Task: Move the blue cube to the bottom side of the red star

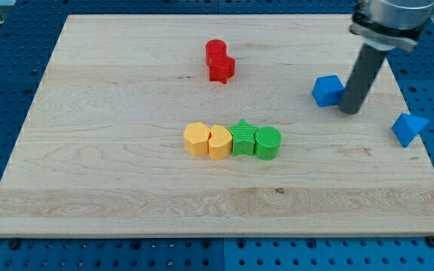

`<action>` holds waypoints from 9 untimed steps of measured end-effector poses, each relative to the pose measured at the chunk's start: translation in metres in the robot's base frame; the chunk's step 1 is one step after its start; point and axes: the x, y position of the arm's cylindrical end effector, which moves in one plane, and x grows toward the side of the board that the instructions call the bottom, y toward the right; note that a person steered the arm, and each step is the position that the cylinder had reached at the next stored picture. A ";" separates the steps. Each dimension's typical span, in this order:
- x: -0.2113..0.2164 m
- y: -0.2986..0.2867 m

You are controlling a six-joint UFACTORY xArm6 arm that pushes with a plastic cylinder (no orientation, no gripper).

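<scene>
1. Toward the view's upper right, on the pale wooden board (126, 188), sits the small blue plastic cube (327, 90), resting flat on the wood.
2. Just beside it on the view's right stands the straight dark rod (359, 75) — my tip (350, 111) is down at the board surface, against or very nearly against the cube's right face; I cannot tell whether they actually touch.
3. As for the end of the arm, it is a plain rod with nothing that spreads or pinches, and it holds nothing.
4. Well apart to the view's left, near the top centre of the board, lies the red plastic star (222, 69), with a second red block (215, 51) of rounded outline touching its upper side.
5. The blue cube lies to the right of the red star and only slightly lower in the view, not below it.
6. Near the board's right edge lies a second blue plastic block (408, 128), wedge-like, well clear of my tip.
7. At the board's centre four blocks stand in a touching row — from the view's left, a yellow hexagon-like block (197, 138), a yellow rounded block (219, 142), a green star-like block (242, 138) and a green cylinder (268, 142).
8. Around the board runs a blue perforated table top (21, 45).
</scene>
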 end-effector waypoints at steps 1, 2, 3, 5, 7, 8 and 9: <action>-0.026 0.027; -0.036 0.003; -0.035 -0.052; -0.035 -0.119; 0.003 -0.079; 0.011 -0.108; 0.011 -0.158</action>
